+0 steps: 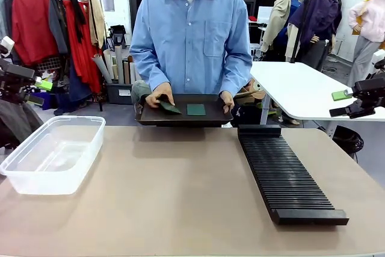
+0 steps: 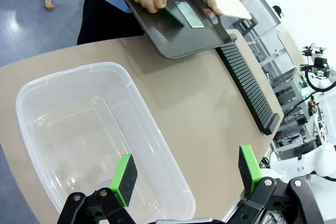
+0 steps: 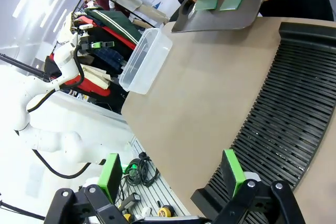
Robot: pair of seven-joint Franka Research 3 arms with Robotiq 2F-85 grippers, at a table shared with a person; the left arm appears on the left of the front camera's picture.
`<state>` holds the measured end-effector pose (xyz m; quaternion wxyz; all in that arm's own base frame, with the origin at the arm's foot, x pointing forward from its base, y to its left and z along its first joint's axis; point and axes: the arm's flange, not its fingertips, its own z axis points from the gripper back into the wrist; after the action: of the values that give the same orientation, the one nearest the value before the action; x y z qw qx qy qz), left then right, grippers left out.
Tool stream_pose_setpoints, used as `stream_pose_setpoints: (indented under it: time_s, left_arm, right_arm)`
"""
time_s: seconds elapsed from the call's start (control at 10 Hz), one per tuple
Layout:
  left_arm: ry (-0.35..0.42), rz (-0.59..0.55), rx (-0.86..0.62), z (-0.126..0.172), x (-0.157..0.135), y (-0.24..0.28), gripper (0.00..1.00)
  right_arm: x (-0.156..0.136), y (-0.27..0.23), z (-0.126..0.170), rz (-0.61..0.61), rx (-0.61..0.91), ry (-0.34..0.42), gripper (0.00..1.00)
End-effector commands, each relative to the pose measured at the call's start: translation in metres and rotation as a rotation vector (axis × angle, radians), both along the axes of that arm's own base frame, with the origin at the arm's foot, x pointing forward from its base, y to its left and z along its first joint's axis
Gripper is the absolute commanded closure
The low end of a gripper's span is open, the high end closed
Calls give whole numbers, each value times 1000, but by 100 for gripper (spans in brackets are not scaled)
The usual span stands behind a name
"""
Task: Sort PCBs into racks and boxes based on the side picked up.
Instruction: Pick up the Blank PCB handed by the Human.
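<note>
A person holds a flat black tray (image 1: 150,117) at the table's far edge. Two dark green PCBs lie on it: one (image 1: 196,109) flat in the middle, another (image 1: 169,108) under the person's hand (image 1: 160,94). The long slotted black rack (image 1: 283,176) lies on the right of the table. The clear plastic box (image 1: 54,153) stands empty on the left. My left gripper (image 2: 186,174) hangs open above the box (image 2: 89,129). My right gripper (image 3: 173,172) hangs open to the right of the rack (image 3: 294,119). Both arms stay at the table's sides, left gripper (image 1: 41,83) and right gripper (image 1: 343,95).
A clothes rail (image 1: 54,22) with garments stands behind on the left. A white table (image 1: 301,88) stands at the back right. The brown tabletop (image 1: 180,191) between box and rack is bare.
</note>
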<state>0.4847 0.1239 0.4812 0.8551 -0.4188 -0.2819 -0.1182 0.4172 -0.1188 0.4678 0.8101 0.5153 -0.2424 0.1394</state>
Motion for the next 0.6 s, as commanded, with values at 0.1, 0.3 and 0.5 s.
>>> stream_pose_setpoints:
  time_s: [0.1,0.3,0.5]
  left_arm:
    - [9,3,1,1,0,0,0]
    - [9,3,1,1,0,0,0]
    - [9,3,1,1,0,0,0]
  right_arm:
    - [0,0,1,-3,4,4,0]
    - [0,0,1,-3,4,4,0]
    - [0,0,1,-3,4,4,0]
